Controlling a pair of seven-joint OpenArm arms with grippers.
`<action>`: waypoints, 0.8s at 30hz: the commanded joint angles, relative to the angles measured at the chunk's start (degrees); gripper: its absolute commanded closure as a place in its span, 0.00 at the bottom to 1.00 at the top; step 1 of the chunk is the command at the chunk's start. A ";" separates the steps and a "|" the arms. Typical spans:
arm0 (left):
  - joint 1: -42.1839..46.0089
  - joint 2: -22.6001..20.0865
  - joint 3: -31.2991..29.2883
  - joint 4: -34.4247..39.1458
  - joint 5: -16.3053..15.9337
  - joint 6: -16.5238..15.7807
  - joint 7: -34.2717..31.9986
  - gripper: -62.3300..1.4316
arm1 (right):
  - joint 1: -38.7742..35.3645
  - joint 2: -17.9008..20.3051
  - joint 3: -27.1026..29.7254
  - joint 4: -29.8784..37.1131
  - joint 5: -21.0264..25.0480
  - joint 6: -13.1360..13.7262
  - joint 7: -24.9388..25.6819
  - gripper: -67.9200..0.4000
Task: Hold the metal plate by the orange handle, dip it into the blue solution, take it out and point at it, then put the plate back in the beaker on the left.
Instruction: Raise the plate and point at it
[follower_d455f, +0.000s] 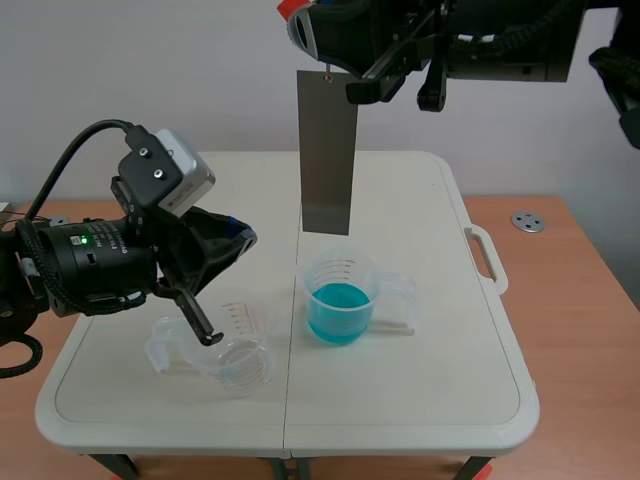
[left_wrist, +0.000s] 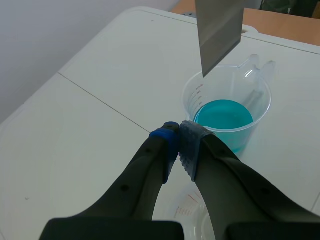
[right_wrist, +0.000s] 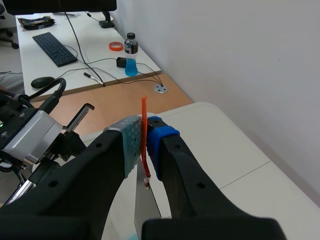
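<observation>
Scene view: the metal plate (follower_d455f: 328, 150) is gripped by its orange handle (right_wrist: 144, 112) in the right jaws, hung above the blue solution (follower_d455f: 338, 300). Left jaws are closed empty, aimed toward it; return to the left beaker (follower_d455f: 238, 358) is judged outstanding.

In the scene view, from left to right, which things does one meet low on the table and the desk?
Empty clear beaker → beaker of blue solution → table's handle → round metal disc on the wooden desk. The metal plate hangs above that second beaker, so it is left out.
</observation>
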 joint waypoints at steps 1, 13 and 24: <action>-0.35 0.13 0.07 0.61 -0.70 0.17 -0.83 0.95 | 1.18 0.31 0.55 1.03 1.07 0.63 0.48 0.98; 9.64 -12.44 -5.77 7.34 -6.97 3.87 -3.02 0.95 | 1.18 0.31 0.55 1.03 2.10 0.63 0.28 0.98; 45.77 -25.07 -34.05 10.40 -13.79 7.28 -2.05 0.95 | 1.18 0.28 0.48 1.03 2.36 0.63 0.33 0.98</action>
